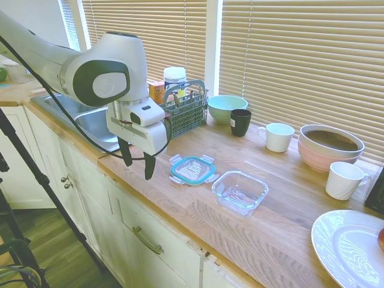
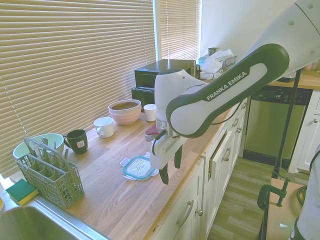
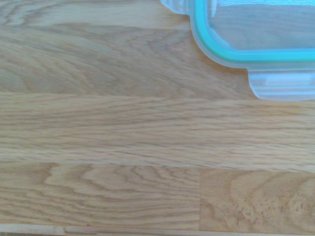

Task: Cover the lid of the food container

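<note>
Mostly, the lid (image 3: 256,34) runs off the wrist view's edge.

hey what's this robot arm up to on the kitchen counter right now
A white robot arm hangs its open, empty gripper over the wooden counter, beside a teal-rimmed lid. The lid lies flat on the wood, next to a clear glass food container that is uncovered. Nothing has been picked up yet.
</note>
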{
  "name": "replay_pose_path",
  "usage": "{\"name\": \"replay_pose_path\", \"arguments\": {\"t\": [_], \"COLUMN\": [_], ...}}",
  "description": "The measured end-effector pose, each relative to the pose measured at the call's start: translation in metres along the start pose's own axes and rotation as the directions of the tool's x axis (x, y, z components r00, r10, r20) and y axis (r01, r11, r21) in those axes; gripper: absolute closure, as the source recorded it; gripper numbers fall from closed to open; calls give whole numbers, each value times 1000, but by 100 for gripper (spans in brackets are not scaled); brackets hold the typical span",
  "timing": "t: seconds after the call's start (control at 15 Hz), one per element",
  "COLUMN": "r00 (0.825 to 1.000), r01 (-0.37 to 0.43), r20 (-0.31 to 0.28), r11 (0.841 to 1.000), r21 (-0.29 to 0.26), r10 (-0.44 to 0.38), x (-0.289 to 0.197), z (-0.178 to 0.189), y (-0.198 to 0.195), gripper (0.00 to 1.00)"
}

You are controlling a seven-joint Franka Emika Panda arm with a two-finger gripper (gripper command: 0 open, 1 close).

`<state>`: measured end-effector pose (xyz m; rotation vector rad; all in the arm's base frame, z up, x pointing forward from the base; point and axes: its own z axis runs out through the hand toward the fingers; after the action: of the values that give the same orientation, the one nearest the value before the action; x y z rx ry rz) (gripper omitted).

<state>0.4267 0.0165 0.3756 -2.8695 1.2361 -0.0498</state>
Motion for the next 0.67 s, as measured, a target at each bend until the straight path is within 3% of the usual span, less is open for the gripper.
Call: {"name": "replay_pose_path", "arguments": {"t": [0.2, 0.33, 0.67], "r00": [1000, 999, 991], "r01": [6, 3, 3], "r20": [-5, -40, -130], "r11": [1000, 1000, 999], "r21": [-4, -13, -53], "r10": [-6, -4, -10], "x": [1, 6, 23], "z": [0, -7, -11], "y": [0, -5, -55], "gripper": [0, 0, 0]}}
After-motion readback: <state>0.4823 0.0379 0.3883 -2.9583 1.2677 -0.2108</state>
